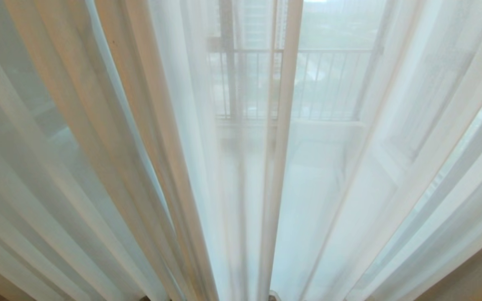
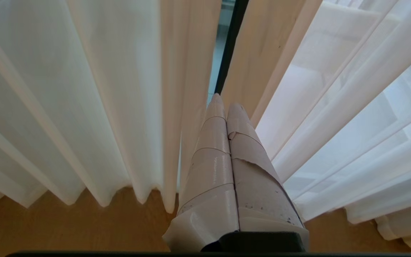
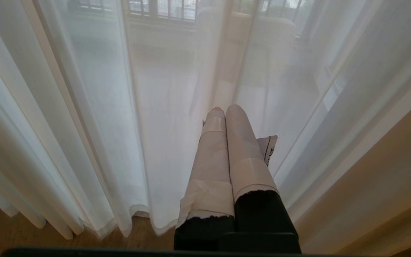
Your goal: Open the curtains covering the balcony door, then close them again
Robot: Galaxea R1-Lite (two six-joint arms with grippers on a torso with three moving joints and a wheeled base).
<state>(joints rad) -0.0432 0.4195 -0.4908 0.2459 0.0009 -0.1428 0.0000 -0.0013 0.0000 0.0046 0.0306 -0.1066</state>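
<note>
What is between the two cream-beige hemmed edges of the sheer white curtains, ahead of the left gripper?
In the left wrist view, a narrow gap showing the balcony door's dark metal frame, beyond the left gripper.

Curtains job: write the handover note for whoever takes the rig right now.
Left gripper: shut, holding nothing, tips at the narrow gap between the two hemmed edges.
Right gripper: shut, holding nothing, pointing at the sheer fabric.
Curtains: drawn across; only a slit shows the dark frame of the balcony door.
Done: nothing visible yet.
Left: part the panels, then draw them closed again.
</note>
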